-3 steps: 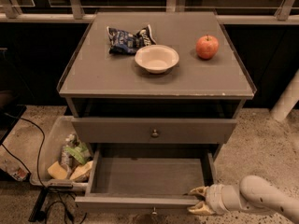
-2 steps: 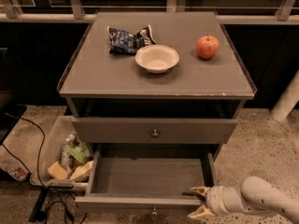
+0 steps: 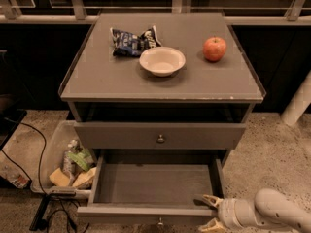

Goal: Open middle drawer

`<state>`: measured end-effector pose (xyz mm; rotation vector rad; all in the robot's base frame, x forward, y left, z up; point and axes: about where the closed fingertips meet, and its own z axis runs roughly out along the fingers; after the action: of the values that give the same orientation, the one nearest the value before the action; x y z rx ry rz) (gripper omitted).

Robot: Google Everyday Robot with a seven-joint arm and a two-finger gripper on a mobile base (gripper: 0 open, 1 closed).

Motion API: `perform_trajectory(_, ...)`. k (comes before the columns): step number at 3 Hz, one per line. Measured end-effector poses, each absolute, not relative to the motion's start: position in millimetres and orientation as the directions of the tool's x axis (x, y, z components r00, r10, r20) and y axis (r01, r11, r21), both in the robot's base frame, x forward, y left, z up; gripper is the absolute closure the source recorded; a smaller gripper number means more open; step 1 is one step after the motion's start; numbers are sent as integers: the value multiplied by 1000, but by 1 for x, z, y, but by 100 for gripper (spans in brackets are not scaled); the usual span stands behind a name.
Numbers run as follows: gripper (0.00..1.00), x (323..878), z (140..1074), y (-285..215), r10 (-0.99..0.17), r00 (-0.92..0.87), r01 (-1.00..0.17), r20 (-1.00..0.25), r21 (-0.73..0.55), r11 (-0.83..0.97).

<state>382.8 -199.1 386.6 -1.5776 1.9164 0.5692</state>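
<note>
The top drawer [image 3: 126, 136] is a grey-brown front with a small brass knob [image 3: 160, 139]. It sits pushed in under the cabinet top. Below it, the middle drawer [image 3: 158, 184] is pulled far out, showing a bare flat tray, with its own knob [image 3: 159, 222] at the frame's lower edge. My gripper [image 3: 206, 212] is at the lower right, by the right front corner of the open middle drawer and about level with the middle drawer's knob. Its fingers [image 3: 208, 199] are spread open and hold nothing.
On the cabinet top [image 3: 97, 76] lie a blue chip bag [image 3: 129, 41], a white bowl [image 3: 162, 60] and a red apple [image 3: 214, 48]. A clear bin [image 3: 51, 147] with snacks stands on the floor at the left, with cables [image 3: 41, 152] beside it. A white post [image 3: 299, 101] rises at the right.
My gripper has drifted slightly lower beside the middle drawer's right front corner. The open drawer has come out slightly further.
</note>
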Motion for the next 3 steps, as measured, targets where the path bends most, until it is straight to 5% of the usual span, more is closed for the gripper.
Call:
perform_trajectory(2,88,389,390,-202,-727,-127,-978,-675,-40,207)
perform_trajectory(3,87,389,390,-202,-727,-127,-978,-675,-40,207)
